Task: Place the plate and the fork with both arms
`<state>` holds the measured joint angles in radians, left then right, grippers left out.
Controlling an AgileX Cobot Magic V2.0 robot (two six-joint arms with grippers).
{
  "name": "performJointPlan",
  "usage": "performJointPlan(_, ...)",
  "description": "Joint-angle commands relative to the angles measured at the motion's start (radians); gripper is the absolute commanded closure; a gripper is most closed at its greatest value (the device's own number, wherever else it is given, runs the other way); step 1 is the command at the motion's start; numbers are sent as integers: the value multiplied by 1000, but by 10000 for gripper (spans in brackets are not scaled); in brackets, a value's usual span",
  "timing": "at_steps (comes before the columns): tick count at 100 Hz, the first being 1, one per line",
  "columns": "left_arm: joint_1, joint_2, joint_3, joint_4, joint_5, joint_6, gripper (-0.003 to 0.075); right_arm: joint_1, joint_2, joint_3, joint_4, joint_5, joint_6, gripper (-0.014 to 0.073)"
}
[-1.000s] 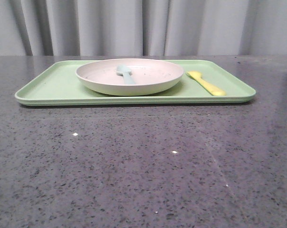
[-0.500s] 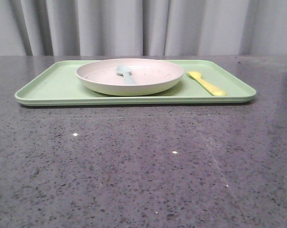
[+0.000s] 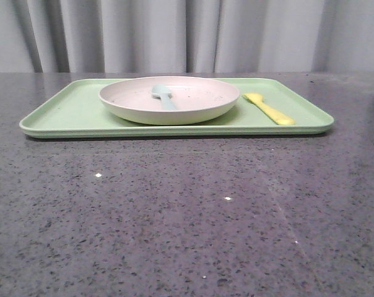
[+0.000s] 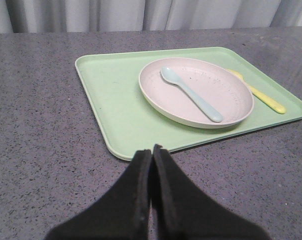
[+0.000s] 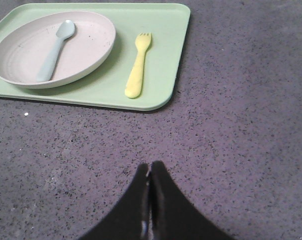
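Just speckled pinkish-cream plate [image 3: 169, 100], yellow fork [image 3: 269, 109]

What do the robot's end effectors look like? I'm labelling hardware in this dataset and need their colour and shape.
Only the wrist views show them. The left end effector and right end effector look alike: each has two matte black fingers, broad at the base and tapering to narrow tips. No cables, markings or logos are visible, and the arms themselves are out of view.
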<state>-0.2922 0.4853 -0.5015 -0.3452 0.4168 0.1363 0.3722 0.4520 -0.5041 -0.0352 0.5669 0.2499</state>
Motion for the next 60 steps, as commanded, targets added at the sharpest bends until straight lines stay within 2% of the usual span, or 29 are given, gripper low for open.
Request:
performJointPlan(1,-7,3,4,-10,-158,-12,741,-4,0,-24,-18,-74,-1,661)
performJointPlan(10,-7,-12,67,-10,-302,-12,741,-4,0,-24,-18,-74,-1,661)
performJointPlan(17,-5,-55,116,-10,-350,-12,741,-4,0,-24,-18,-74,-1,661)
performJointPlan(33,59,-162,206,41,-355,-12,741,-4,0,-24,-18,-74,-1,661)
performJointPlan(60,239,-319,321,155,-353,-12,741,-4,0,-24,-18,-74,-1,661)
